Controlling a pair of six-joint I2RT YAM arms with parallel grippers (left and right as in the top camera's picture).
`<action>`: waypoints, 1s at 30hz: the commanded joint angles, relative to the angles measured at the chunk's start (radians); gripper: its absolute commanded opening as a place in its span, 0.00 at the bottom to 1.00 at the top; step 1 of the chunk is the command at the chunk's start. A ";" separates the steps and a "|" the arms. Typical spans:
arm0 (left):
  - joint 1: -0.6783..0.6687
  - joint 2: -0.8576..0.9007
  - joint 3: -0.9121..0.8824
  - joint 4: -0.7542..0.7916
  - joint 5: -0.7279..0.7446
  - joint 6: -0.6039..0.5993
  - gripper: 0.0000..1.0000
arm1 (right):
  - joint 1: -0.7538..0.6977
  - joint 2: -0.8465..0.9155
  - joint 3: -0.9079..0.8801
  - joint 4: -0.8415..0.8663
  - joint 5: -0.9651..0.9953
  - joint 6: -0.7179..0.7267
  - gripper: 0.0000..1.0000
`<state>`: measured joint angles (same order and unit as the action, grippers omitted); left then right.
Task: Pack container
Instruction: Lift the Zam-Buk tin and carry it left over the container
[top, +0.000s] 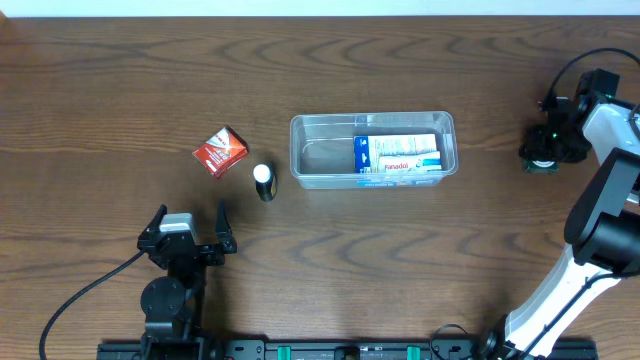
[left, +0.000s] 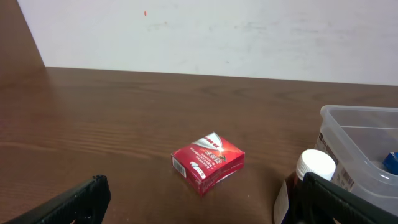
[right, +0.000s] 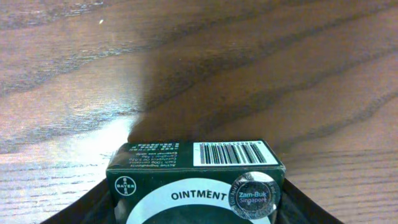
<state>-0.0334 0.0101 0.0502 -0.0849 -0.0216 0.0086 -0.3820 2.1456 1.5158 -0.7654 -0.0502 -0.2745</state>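
The clear container (top: 300, 150) stands mid-table with a blue-and-white carton (top: 397, 155) lying in its right half; its corner (left: 357, 124) shows in the left wrist view. A small red box (top: 220, 150) (left: 208, 163) and a dark bottle with a white cap (top: 263, 181) (left: 316, 167) sit left of the container. My left gripper (top: 191, 218) (left: 202, 202) is open, well above the table just short of the red box. My right gripper (top: 545, 150) (right: 196, 208) is far right, its fingers pressed against both sides of a dark green ointment box (right: 186, 168).
The right arm's white links (top: 600, 210) run from the front right edge up to the far right. A black cable (top: 90, 290) trails from the left gripper. Bare wood lies between the container and the right gripper.
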 joint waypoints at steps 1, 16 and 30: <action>0.007 -0.006 -0.032 -0.014 0.011 0.017 0.98 | 0.031 0.006 -0.016 -0.021 -0.010 0.061 0.55; 0.007 -0.006 -0.032 -0.014 0.011 0.017 0.98 | 0.241 -0.242 0.227 -0.273 -0.010 0.202 0.57; 0.007 -0.006 -0.032 -0.014 0.011 0.017 0.98 | 0.594 -0.312 0.263 -0.241 0.003 0.358 0.56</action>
<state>-0.0334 0.0101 0.0502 -0.0849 -0.0216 0.0086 0.1585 1.7973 1.7809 -1.0119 -0.0528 0.0353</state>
